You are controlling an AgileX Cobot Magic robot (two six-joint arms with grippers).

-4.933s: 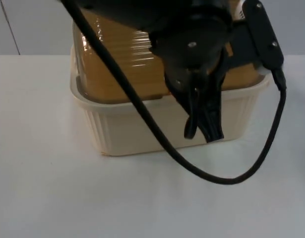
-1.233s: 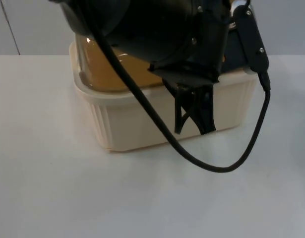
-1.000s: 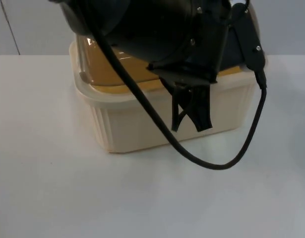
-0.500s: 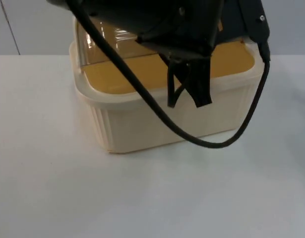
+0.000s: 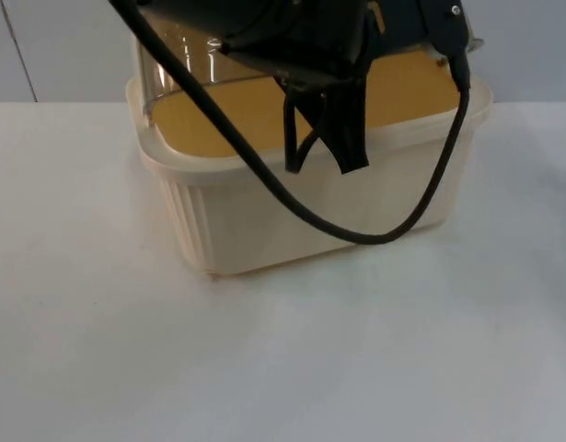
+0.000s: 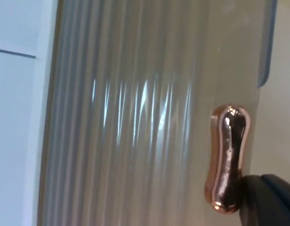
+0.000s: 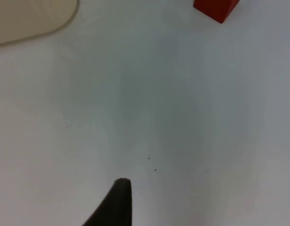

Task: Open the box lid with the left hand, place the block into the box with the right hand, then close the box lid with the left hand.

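Note:
The cream box (image 5: 319, 216) stands at the table's far middle, its yellow inside showing. Its clear ribbed lid (image 5: 181, 55) is tilted up, with the front edge raised. My left gripper (image 5: 324, 158) hangs over the box's front part, shut on the lid's copper knob (image 6: 228, 160); a black fingertip (image 6: 269, 200) touches the knob's end. The red block (image 7: 216, 8) lies on the white table in the right wrist view, some way ahead of my right gripper (image 7: 117, 197), which waits low over bare table. A rounded cream corner of the box (image 7: 27, 19) shows there too.
White table (image 5: 264, 368) stretches bare in front of the box and to both sides. The grey partition wall (image 5: 52, 46) rises behind the box. The left arm's bulk hides the box's back edge.
My left gripper has risen and drawn back, and the lid's front edge has come up with it from closed to tilted open. More of the yellow inside shows now.

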